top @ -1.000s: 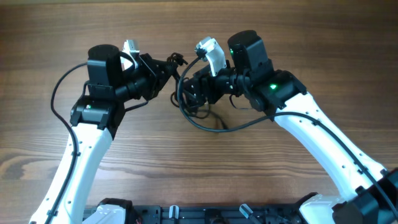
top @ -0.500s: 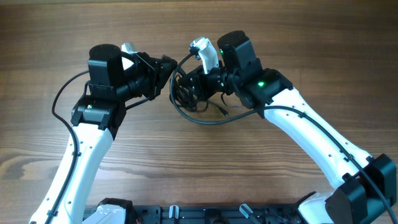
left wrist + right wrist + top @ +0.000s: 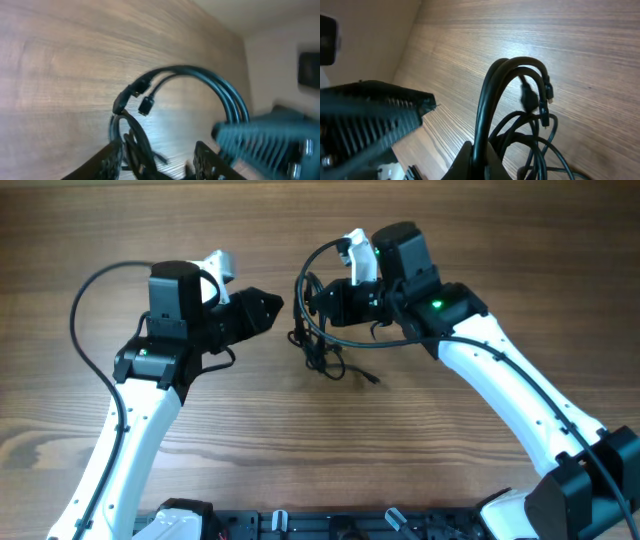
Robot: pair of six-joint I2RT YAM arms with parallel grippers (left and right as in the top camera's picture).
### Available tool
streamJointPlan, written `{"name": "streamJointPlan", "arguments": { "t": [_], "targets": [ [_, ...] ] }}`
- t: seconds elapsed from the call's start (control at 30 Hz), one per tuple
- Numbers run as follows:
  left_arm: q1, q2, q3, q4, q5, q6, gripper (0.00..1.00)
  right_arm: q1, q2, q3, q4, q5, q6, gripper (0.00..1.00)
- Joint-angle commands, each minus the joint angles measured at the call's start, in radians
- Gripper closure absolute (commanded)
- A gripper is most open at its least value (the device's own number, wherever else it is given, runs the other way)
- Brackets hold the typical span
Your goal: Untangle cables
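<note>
The cables are a tangle of thin black cords hanging in loops from my right gripper, with the low end on the wood. In the right wrist view my right gripper is shut on two cords of the cables, which arch up and end in small plugs. My left gripper stands open just left of the bundle, apart from it. In the left wrist view the cables loop ahead of my left gripper, some strands lying beyond its spread fingers.
The brown wooden table lies all around. The thick black cable of the left arm arcs out to the left, and the right arm's own thick cable curves over the bundle. A dark rail runs along the near edge.
My left gripper has opened, let go of the cables and come down a little. My right gripper has shut on the bundle.
</note>
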Motion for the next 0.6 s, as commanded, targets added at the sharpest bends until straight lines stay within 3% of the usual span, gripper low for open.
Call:
{"name": "streamJointPlan", "arguments": {
  "t": [0.0, 0.07, 0.17, 0.27, 0.4, 0.57],
  "targets": [
    [-0.005, -0.012, 0.023, -0.017, 0.114, 0.379, 0.46, -0.002, 0.012, 0.008, 0.001, -0.073, 0.02, 0.95],
    [-0.005, 0.006, 0.023, -0.028, 0.132, 0.389, 0.36, -0.002, 0.012, 0.008, -0.004, -0.074, 0.02, 0.96],
    [-0.005, 0.047, 0.023, -0.033, 0.203, 0.373, 0.32, -0.002, 0.012, 0.008, -0.005, -0.074, 0.02, 0.95],
    [-0.005, 0.097, 0.023, -0.033, 0.209, 0.187, 0.31, -0.002, 0.012, 0.008, -0.005, -0.064, 0.021, 0.96],
    [-0.005, 0.138, 0.023, -0.063, 0.213, -0.086, 0.39, -0.002, 0.012, 0.008, -0.013, -0.022, 0.023, 0.95],
    [-0.005, 0.138, 0.023, -0.071, 0.278, -0.27, 0.43, -0.002, 0.012, 0.008, -0.043, 0.048, 0.022, 0.95]
  ]
}}
